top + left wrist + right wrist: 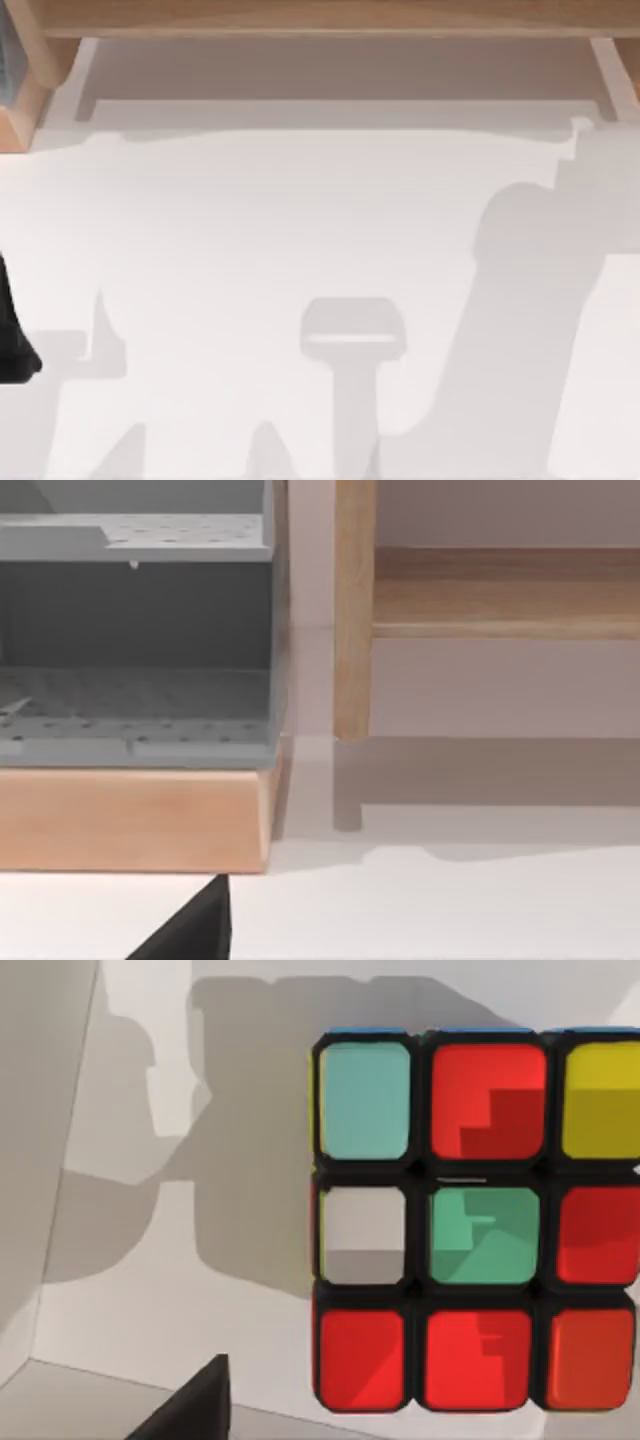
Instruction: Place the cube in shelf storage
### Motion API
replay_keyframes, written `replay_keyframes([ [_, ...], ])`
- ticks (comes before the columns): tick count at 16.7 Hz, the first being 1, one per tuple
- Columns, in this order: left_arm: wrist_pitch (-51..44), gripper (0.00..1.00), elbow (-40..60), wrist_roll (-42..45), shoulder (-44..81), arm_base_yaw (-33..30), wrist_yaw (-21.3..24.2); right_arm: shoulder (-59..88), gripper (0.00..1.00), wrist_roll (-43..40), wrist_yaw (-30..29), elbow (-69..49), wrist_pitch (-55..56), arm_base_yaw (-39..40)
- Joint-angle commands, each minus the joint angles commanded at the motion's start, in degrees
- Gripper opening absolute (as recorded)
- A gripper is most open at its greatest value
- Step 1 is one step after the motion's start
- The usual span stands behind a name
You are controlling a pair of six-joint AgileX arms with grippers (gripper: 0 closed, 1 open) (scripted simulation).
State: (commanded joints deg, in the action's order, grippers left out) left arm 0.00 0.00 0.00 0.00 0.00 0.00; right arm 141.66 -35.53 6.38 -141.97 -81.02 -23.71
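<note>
Facing glossy square-stickered cube (470, 1220).

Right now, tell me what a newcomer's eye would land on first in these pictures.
The cube grabs attention first: it looms large in the right wrist view, mostly red stickers around a green centre. Next comes the shelf storage, a long wooden board along the table's far edge. In the left wrist view, a grey perforated rack sits beside it.

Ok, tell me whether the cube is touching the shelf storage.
Cannot tell. The right wrist view shows the cube against pale surfaces, one side cut off; whether those belong to the shelf storage is unclear.
</note>
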Motion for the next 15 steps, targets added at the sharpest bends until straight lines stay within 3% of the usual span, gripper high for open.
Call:
replay_keyframes([
  [14, 0.00, 1.00, 0.00, 0.00, 0.00, 0.00, 0.00, 3.23, 1.00, 1.39, -0.27, 7.34, 10.73, 1.38],
  [15, 0.00, 1.00, 0.00, 0.00, 0.00, 0.00, 0.00, 3.23, 0.92, 1.39, -0.27, 7.34, 10.73, 1.38],
])
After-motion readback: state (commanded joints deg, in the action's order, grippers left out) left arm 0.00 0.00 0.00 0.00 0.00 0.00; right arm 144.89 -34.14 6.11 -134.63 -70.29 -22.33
